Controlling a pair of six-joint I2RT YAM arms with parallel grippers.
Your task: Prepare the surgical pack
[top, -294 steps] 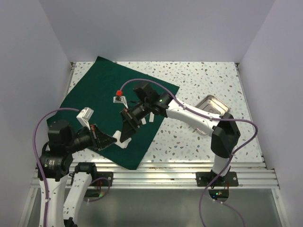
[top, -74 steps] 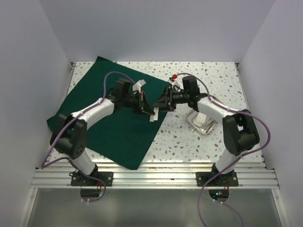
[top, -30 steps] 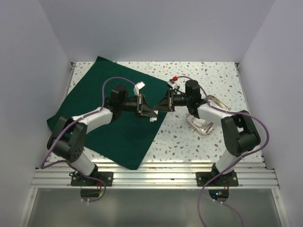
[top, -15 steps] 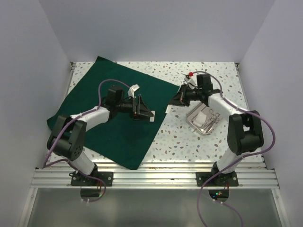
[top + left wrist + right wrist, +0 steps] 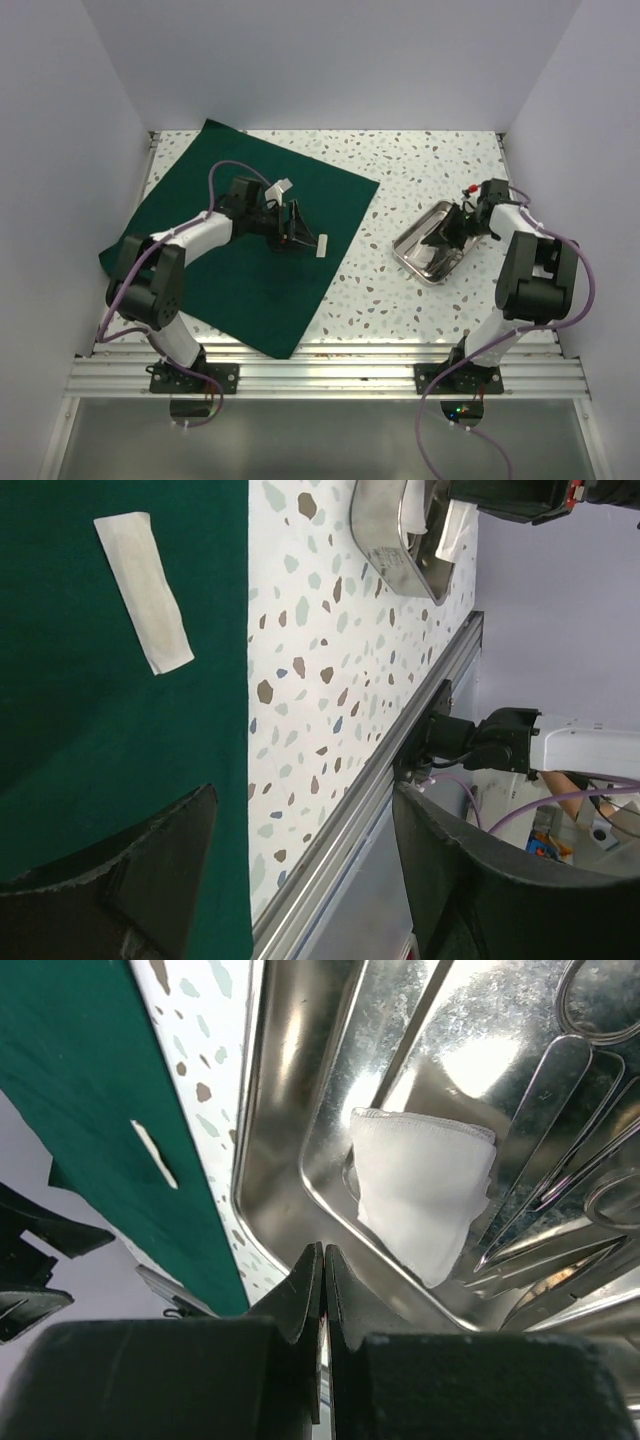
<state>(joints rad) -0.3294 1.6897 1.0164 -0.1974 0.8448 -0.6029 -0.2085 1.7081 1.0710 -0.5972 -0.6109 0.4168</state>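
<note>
1. Far left: the dark green cloth [image 5: 220,290] of the surgical pack lies spread open on the speckled table [image 5: 430,160]. It covers the left half, and one corner reaches the near edge.
2. The left gripper [image 5: 293,232] is low over the right part of the cloth with its fingers spread wide and nothing between them. The wrist view shows the same gap [image 5: 300,800].
3. A white strip [image 5: 322,244] lies flat on the cloth just inside its right edge. It is just beyond the open fingers and touches neither of them; the wrist camera shows it clear of both [image 5: 143,592].
4. Centre right: the steel tray [image 5: 420,262] sits on bare table to the right of the cloth, apart from it and set at an angle to the table's edges.
5. Inside the tray a folded white gauze pad [image 5: 425,1192] rests on the floor. Steel instruments [image 5: 570,1190] with ring handles lie just beside it, filling the other end of the tray.
6. Far right: the right gripper [image 5: 447,232] hangs over the tray with its fingers pressed together and gripping nothing. Seen from the wrist, their tips [image 5: 322,1260] are above the tray's wall [image 5: 280,1110].
</note>
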